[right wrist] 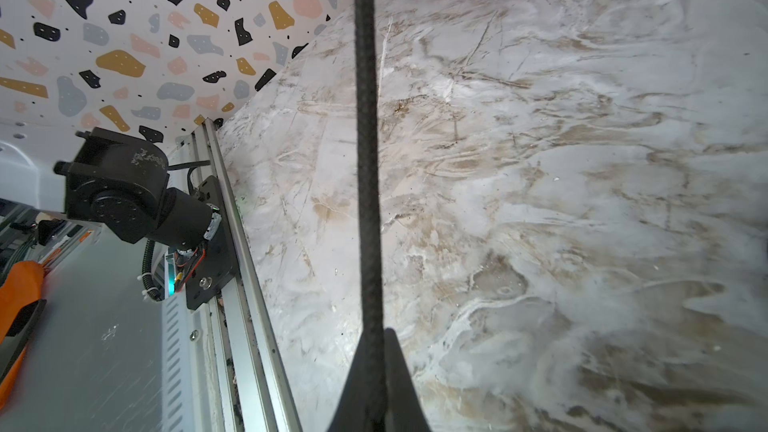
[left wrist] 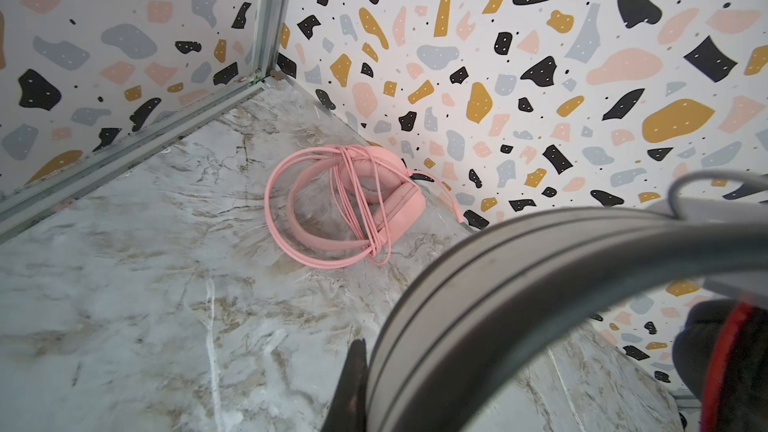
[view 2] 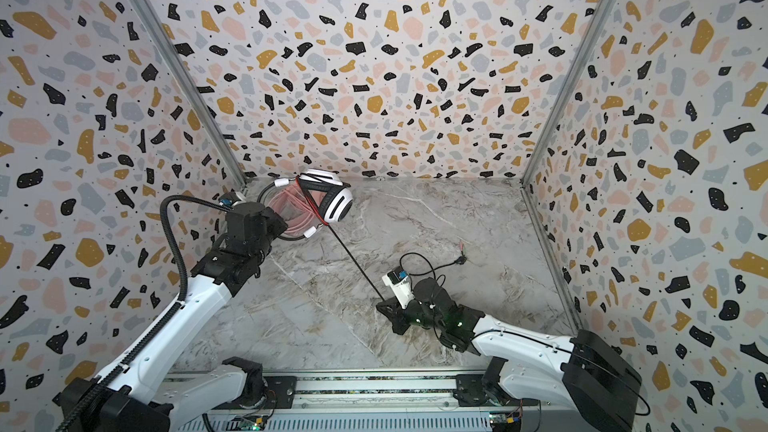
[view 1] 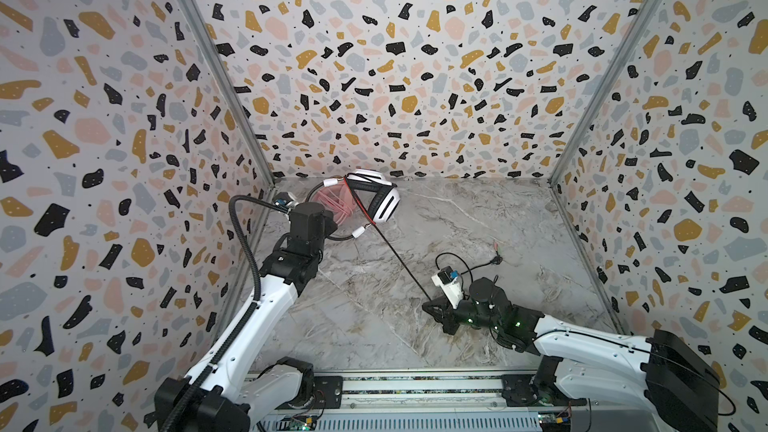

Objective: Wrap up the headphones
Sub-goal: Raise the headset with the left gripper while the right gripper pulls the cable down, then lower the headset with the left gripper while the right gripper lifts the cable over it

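The white headphones (view 1: 384, 201) with black stripes hang above the back left corner. My left gripper (left wrist: 368, 392) is shut on their headband (left wrist: 498, 284). In both top views its fingers are hidden behind its own wrist. Their black-and-red cable (view 1: 399, 259) runs taut and slanting down to my right gripper (view 1: 430, 306), which is shut on it low over the table's middle (right wrist: 376, 367). The cable's plug end (view 1: 496, 259) lies loose behind that gripper. The pink headphones (left wrist: 345, 205) lie on the table by the back wall, their pink cable wound around them.
Patterned walls close in the marble table (view 1: 478, 222) on three sides, with a metal post in the back left corner (left wrist: 270, 14). The arms' mounting rail (view 1: 415, 384) runs along the front edge. The left arm's base (right wrist: 124, 197) sits on it.
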`<state>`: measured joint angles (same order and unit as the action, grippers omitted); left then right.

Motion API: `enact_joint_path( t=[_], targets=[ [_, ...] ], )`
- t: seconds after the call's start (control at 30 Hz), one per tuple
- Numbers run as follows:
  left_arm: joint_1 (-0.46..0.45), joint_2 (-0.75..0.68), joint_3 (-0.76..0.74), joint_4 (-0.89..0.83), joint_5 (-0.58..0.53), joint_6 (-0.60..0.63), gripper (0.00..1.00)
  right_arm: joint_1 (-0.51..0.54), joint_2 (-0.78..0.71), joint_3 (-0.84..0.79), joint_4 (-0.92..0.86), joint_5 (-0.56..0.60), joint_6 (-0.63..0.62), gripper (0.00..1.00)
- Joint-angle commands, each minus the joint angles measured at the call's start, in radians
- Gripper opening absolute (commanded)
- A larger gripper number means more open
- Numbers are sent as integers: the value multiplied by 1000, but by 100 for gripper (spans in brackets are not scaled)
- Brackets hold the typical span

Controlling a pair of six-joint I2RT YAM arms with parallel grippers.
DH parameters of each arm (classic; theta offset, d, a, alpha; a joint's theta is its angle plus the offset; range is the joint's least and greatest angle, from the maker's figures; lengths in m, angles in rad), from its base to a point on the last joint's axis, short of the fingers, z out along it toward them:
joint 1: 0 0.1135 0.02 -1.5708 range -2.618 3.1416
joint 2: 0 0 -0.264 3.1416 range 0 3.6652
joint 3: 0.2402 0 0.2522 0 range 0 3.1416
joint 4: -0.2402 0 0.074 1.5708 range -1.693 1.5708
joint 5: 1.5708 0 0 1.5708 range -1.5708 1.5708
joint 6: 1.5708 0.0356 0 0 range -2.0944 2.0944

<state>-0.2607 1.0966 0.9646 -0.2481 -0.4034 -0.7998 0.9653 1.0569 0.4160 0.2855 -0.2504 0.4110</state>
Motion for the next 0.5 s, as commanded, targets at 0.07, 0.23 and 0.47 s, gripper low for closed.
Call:
enact_joint_path(
  t=[0.07,0.23,0.47],
  targets=[
    [18,20,0,149,-51,-36,0,34,-63,54,-188,56,-26,4],
    [19,20,-29,156,-85,-17,0,71,-90,100,-263,112,-37,4],
    [11,66,-76,166,-15,92,0,92,-113,190,-339,167,-66,4]
  ],
)
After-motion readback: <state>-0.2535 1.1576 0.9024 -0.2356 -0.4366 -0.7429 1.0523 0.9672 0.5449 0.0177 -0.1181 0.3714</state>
